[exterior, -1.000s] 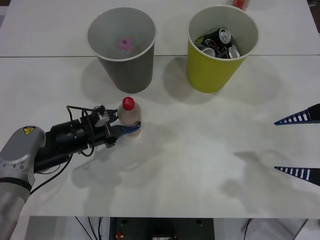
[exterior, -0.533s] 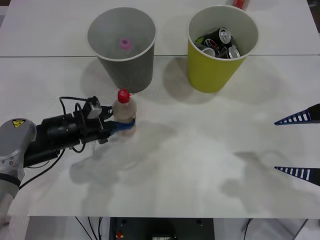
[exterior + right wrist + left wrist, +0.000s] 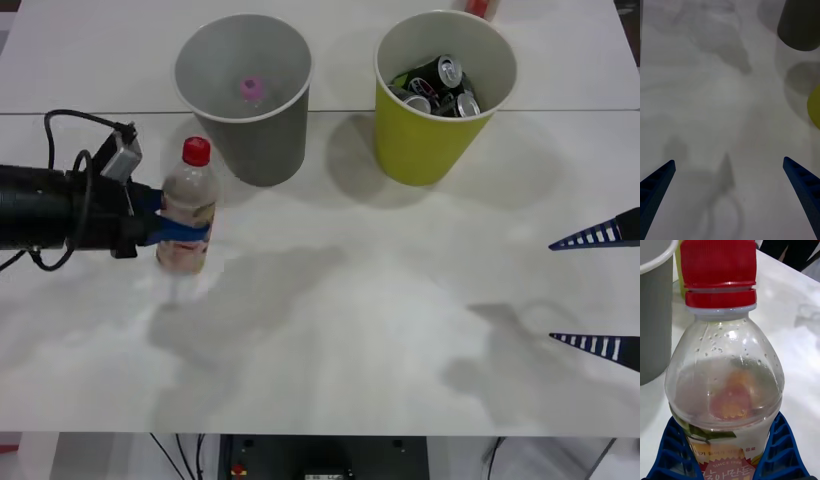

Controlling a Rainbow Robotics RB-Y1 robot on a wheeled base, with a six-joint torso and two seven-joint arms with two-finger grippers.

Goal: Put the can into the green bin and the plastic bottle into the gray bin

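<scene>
1. The white worktop (image 3: pixel 400 300) has a thin seam running across it near its far side.
2. Soft gray shadows lie on it.
3. Black cables (image 3: pixel 170 448) hang under its near edge.

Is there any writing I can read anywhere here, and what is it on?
"SINCE 1996": on the label of the plastic bottle held in the left gripper.
Korean lettering on that label, above and below that line: cut off and too partial to read.
Markings on the cans in the green bin: too small to read.
</scene>
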